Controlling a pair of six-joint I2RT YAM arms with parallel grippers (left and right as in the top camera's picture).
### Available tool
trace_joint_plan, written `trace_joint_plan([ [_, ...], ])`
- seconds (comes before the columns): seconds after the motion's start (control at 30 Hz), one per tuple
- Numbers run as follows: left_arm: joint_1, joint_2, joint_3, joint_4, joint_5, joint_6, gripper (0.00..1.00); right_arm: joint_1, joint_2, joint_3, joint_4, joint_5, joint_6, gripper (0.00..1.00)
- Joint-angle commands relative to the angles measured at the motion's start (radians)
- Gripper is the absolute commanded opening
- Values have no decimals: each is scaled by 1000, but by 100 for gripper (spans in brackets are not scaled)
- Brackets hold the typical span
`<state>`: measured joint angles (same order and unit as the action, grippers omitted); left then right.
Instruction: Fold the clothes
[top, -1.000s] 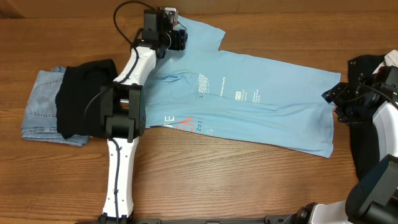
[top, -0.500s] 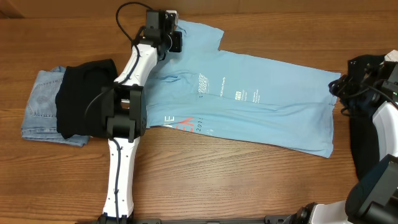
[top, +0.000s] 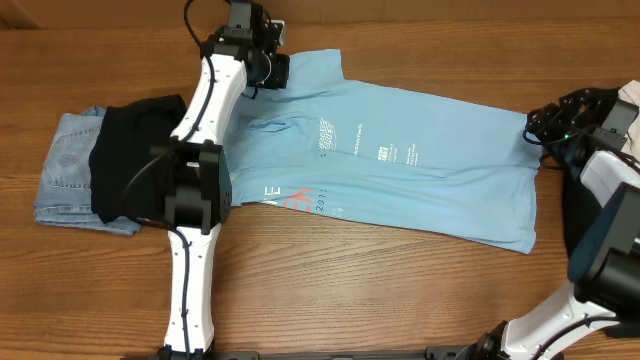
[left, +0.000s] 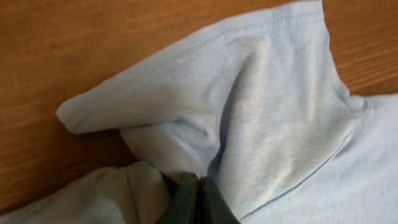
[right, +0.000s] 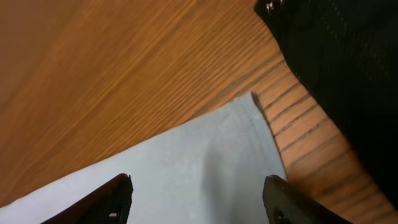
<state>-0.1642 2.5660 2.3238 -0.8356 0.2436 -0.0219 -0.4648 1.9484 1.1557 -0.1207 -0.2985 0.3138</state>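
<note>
Two sets — left fingers (left: 196, 200) pinched tight on a sleeve (left: 249, 93) of the T-shirt (top: 400, 185), right fingers (top: 543, 122) wide apart, empty, over its corner.

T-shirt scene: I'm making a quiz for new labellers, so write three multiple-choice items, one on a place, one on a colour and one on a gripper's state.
1. Where on the T-shirt is the left gripper?
A) a sleeve
B) the bottom hem
C) the printed chest

2. What colour is the T-shirt?
A) white
B) light blue
C) red

3. How do the fingers of the right gripper stand?
A) shut on fabric
B) shut on a black cloth
C) open at the T-shirt's corner

Answers:
1 A: the left wrist view shows sleeve fabric pinched where the fingers meet.
2 B: the fabric is pale blue in every view.
3 C: the right wrist view shows both fingers apart at the corner, with nothing held.
</note>
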Motion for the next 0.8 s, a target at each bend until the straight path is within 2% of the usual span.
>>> trace_joint_plan([
  [0.0,-7,-42,23,-25,17,23,4,-4,44,18,53,73,0,72],
  [0.33,-14,-64,26,-24,20,23,10,9,153,18,121,73,2,70],
  [0.4,-14,-64,30,-25,20,23,15,15,154,18,121,72,1,57],
  [0.5,-14,-66,38,-29,20,22,32,24,154,18,112,51,1,31],
  [0.53,-14,-68,38,-29,20,23,38,26,154,18,109,51,1,29],
  [0.63,-14,-77,38,-28,19,23,47,27,154,18,105,51,1,24],
  [0.73,-13,-92,38,-24,19,27,63,25,151,19,104,16,0,4],
  [0.77,-13,-95,38,-20,18,27,73,22,145,20,101,-9,0,4],
])
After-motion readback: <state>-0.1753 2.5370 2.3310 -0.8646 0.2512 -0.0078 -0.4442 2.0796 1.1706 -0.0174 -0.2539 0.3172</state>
